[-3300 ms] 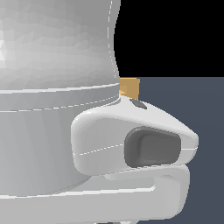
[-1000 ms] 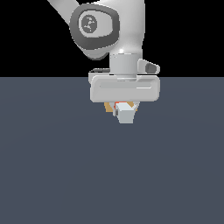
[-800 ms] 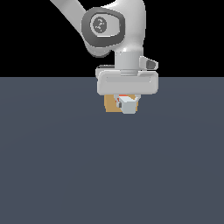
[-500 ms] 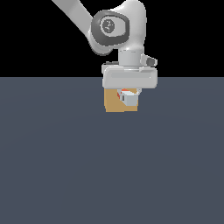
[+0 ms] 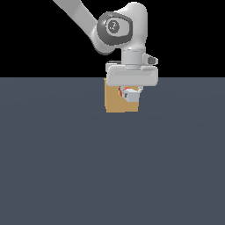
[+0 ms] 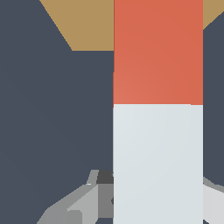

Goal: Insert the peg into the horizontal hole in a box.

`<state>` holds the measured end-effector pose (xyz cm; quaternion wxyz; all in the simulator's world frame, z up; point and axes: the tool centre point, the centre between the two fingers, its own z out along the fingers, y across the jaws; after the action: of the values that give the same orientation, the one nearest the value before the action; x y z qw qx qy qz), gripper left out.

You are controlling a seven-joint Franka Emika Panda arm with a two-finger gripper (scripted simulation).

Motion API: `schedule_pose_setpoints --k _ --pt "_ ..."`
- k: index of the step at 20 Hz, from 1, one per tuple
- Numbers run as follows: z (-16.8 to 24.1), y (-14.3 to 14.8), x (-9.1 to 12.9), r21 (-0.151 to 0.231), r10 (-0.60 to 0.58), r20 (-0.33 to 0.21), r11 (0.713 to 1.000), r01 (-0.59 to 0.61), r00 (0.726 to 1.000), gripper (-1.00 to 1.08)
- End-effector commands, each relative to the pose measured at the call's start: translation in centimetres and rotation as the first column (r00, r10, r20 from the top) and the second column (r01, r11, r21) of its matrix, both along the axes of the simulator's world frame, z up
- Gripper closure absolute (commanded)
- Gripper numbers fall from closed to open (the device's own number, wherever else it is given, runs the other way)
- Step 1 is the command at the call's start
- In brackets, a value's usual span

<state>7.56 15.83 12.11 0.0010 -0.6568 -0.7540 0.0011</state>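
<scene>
Ext view: arm (image 5: 83, 19) comes down from upper left, wrist over the box (image 5: 115, 102), which sits on the dark floor (image 5: 112, 167) at its far edge, a bit right of centre. Gripper (image 5: 130, 92) hangs in front of the box's upper right part, hiding that corner. Peg (image 5: 128, 94) is clamped in the gripper; only its white end face and a sliver of orange-red show (seen nearly end-on), so it points away from the camera toward the box. Fingers are closed against the peg's sides.

Wrist view: peg (image 6: 157, 109) fills the middle, white half nearer the gripper (image 6: 153, 199), orange-red half running out to the box (image 6: 87, 24). The red end overlaps the tan face; can't tell if the tip is touching it, just short, or partly in. Hole not visible in either view, prob. hidden behind peg/gripper. Grey finger (image 6: 78, 203) parts show on both sides of the white half, tight against it. Peg looks square to the box face, no obvious tilt.
</scene>
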Motion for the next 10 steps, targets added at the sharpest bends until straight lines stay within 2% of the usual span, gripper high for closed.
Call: schedule_pose_setpoints --k 1,10 --pt "0.17 -0.05 0.15 0.0 -0.001 0.003 1.0 0.001 1.0 1.08" --pt "0.35 -0.03 0.24 0.002 0.002 0.005 1.0 -0.002 1.0 1.08"
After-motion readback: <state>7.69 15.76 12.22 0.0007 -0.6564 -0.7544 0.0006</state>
